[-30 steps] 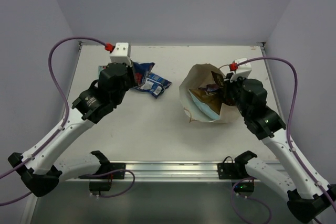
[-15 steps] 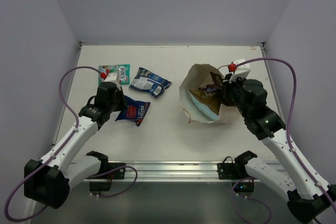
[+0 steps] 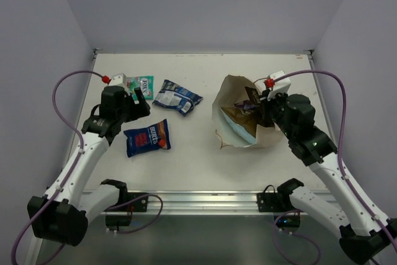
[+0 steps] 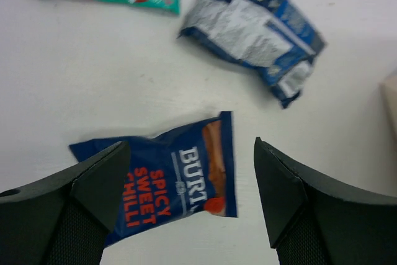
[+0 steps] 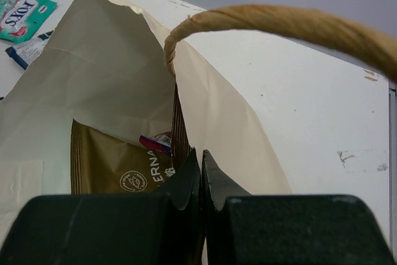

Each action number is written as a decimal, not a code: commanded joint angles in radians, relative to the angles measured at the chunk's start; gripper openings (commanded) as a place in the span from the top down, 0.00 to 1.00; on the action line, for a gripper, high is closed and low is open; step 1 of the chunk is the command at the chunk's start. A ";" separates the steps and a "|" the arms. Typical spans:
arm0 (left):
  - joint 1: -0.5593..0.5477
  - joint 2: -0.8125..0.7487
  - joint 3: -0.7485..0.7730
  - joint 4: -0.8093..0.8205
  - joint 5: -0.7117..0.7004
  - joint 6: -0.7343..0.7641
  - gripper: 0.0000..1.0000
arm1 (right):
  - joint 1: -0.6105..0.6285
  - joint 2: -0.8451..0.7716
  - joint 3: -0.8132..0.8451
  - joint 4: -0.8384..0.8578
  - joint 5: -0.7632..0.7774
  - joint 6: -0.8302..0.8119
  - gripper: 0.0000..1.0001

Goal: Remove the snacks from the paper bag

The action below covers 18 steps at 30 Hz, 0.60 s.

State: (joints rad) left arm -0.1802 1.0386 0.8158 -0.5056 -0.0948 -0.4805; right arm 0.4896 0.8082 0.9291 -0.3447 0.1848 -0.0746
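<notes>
The cream paper bag (image 3: 234, 91) stands right of centre, mouth open. My right gripper (image 3: 265, 111) is shut on the bag's rim (image 5: 186, 122), under a brown cord handle (image 5: 279, 23). Inside show an olive-brown packet (image 5: 118, 166) and a purple packet (image 5: 155, 144). On the table to the left lie three snacks: a green-red packet (image 3: 142, 84), a blue-white packet (image 3: 177, 97) and a blue-red packet (image 3: 147, 138). My left gripper (image 3: 141, 100) hangs open above the blue-red packet (image 4: 167, 181), its fingertips (image 4: 111, 166) clear of the foil.
A metal rail (image 3: 198, 200) runs along the table's near edge between the two arm bases. Purple cables loop beside each arm. Grey walls close off the back and both sides of the white table (image 3: 186, 153).
My left gripper carried the blue-red packet down to the table, opened and let it go; the packet now lies flat, slightly nearer the front. The right gripper and bag barely moved.
</notes>
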 commanded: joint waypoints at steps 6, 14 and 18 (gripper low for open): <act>-0.299 -0.058 0.213 0.064 0.176 -0.200 0.13 | 0.000 -0.030 0.050 0.027 -0.142 -0.091 1.00; -0.691 0.090 0.309 0.292 0.006 -0.411 0.14 | 0.006 -0.033 0.066 0.018 -0.163 -0.103 1.00; -0.812 0.190 0.344 0.424 -0.103 -0.484 0.15 | 0.012 -0.035 0.063 0.018 -0.171 -0.096 1.00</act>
State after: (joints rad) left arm -0.9360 1.1820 1.0992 -0.2481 -0.0761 -0.8616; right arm 0.4927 0.7891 0.9482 -0.3603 0.0521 -0.1585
